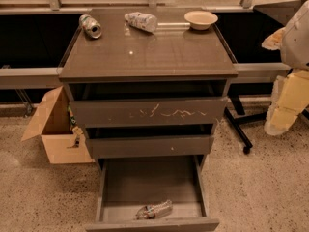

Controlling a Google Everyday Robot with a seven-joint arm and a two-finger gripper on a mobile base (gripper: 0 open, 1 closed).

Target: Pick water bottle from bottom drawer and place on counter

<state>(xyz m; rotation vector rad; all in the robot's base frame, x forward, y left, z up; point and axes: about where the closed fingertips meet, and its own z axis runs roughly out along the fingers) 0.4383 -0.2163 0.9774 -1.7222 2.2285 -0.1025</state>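
Observation:
The water bottle (154, 210) lies on its side near the front of the open bottom drawer (150, 182), which is pulled out toward me. The counter (145, 57) is the glossy dark top of the cabinet. My gripper (285, 112) hangs at the far right edge of the view, to the right of the cabinet higher than the counter top, well above and to the right of the bottle. It holds nothing that I can see.
On the counter's far side lie a silver can (90, 25), a stouter patterned bottle (141, 21) and a tan bowl (201, 19). An open cardboard box (53, 129) stands left of the cabinet. A black stand leg (240, 129) crosses the floor on the right.

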